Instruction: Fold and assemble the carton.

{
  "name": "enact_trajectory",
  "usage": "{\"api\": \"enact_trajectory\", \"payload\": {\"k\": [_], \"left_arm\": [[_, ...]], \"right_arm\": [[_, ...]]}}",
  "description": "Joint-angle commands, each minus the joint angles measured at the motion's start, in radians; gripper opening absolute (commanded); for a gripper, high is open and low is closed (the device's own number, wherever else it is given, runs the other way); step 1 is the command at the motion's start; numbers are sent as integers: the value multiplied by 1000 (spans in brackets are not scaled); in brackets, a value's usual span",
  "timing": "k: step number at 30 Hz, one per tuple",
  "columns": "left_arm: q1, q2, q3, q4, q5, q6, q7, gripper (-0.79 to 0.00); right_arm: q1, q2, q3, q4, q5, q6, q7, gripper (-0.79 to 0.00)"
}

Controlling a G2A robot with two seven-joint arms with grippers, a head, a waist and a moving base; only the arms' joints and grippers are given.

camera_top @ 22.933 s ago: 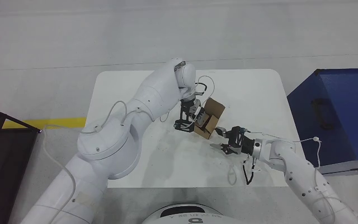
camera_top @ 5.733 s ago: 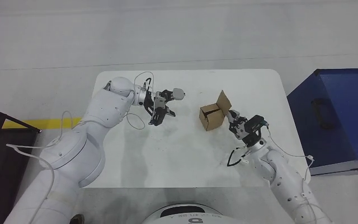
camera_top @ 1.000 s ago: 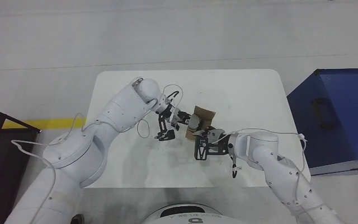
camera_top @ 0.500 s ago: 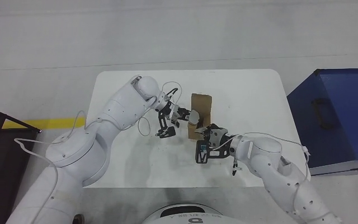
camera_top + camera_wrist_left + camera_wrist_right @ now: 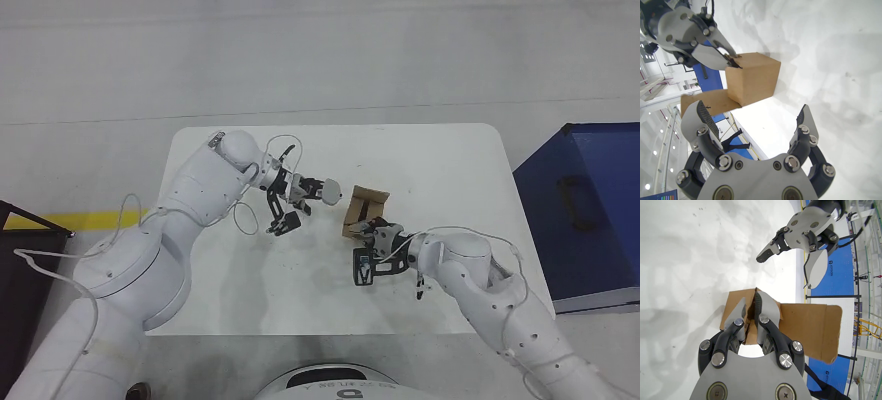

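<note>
Between the right jaws, shut narrow, sits one thin cardboard edge at the open end of the carton (image 5: 729, 308). That is the only hold I have, and the fingers (image 5: 766, 308) bite shallow.

Risks as I judge them:
- The edge may slip out or crease if I pull or twist, since a single wall of board gives little to hold.
- The carton, resting on the desk (image 5: 440, 160), may drag or tip about that pinch rather than fold.
- The big loose flap (image 5: 810, 328) sticks out past the right jaws. It may swing or catch when the other arm comes in.

The left jaws are spread wide with nothing in them. They face the carton (image 5: 753, 77) from the side away from the right jaws, near but not touching. If they come in crooked they could shove the box off the pinch or crush a corner.

Hard to make out:
- Which panel the right jaws hold, and how deep.
- The carton's inside and its underside, so I can't tell whether any flaps are tucked.
- From above, the end of the carton (image 5: 365, 205) nearest the right jaws, which they cover.
</note>
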Motion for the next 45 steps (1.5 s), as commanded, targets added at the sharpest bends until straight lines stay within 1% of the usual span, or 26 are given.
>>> {"api": "enact_trajectory", "payload": {"k": [1,5,9,11,13,15,16,17,18,20,21,24,27,30,33,39,45], "left_arm": [[-2,7,-6,18,-8,6,5,0],[-3,19,-22,38,-40,-3,14,0],[-9,20,-26,19,-43,-40,-54,0],[-7,19,-18,-12,-29,-47,-30,0],[-7,20,-4,-29,0,-46,-15,0],[-5,21,7,-40,28,-40,-7,0],[-4,22,13,-42,43,-32,-12,0],[-2,24,18,-43,57,-22,-14,0],[1,27,22,-44,68,-12,-4,0],[6,34,25,-36,76,7,16,0],[7,38,27,-31,83,15,25,0],[12,50,40,-37,113,24,62,0],[20,59,54,-71,149,7,65,0],[31,65,65,-130,176,-29,31,0],[43,71,73,-190,195,-68,5,0],[62,78,84,-281,223,-134,-35,0],[59,92,37,-310,149,-161,-78,0]], "right_arm": [[-33,6,31,-18,20,30,-43,0],[-119,16,117,-29,110,150,-158,0],[-199,16,194,8,276,292,-285,0],[-236,14,227,51,394,322,-356,0],[-254,11,272,110,562,319,-425,0],[-263,5,317,169,739,347,-473,0],[-265,1,335,190,802,378,-483,0],[-265,-2,349,204,827,426,-476,0],[-264,-5,352,209,822,482,-450,0],[-254,-12,339,197,816,552,-411,0],[-246,-16,330,194,812,581,-390,0],[-203,-24,298,181,785,622,-301,0],[-148,-32,257,171,761,624,-205,0],[-101,-40,222,162,728,626,-125,0],[-67,-44,192,148,683,604,-55,0],[-23,-46,170,152,638,512,63,0],[-10,-44,165,156,670,349,95,0]]}}
